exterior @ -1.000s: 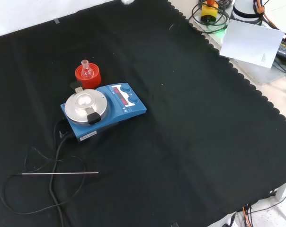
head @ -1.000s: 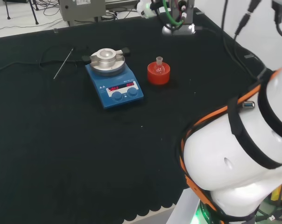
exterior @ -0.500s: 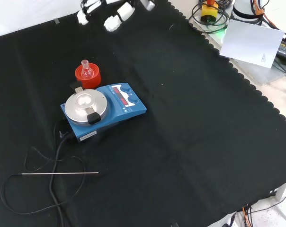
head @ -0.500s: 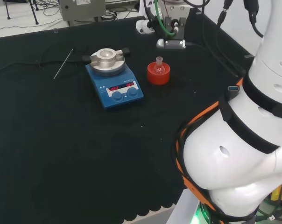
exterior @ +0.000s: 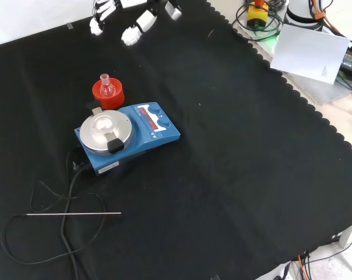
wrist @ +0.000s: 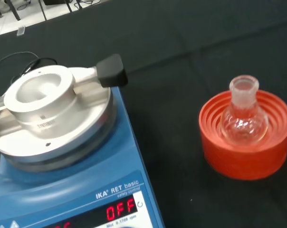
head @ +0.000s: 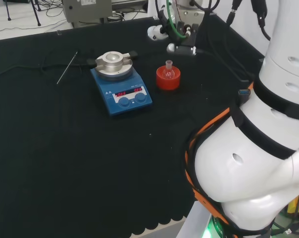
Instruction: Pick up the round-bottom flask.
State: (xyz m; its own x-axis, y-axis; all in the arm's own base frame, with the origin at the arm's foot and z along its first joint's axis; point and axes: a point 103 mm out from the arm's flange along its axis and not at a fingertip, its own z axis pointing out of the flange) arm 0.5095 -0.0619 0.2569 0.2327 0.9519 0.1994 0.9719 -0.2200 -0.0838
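Note:
A small clear round-bottom flask stands upright in a red ribbed ring stand on the black cloth. In the front view the flask and its stand sit just behind the blue stirrer. The hand hangs in the air at the top of that view, well beyond the flask, its fingers spread and holding nothing. In the head view the hand hovers behind and above the flask. Seen from the wrist, the flask sits in the stand with nothing touching it.
A blue magnetic stirrer with a round metal top stands beside the stand, also close in the wrist view. A thin metal rod and a black cable lie on the cloth. The arm's white links stand at the head view's right.
The hand has come into the front view from the top and dropped lower toward the flask. The arm's links have swung in the head view. Flask and stirrer have not moved.

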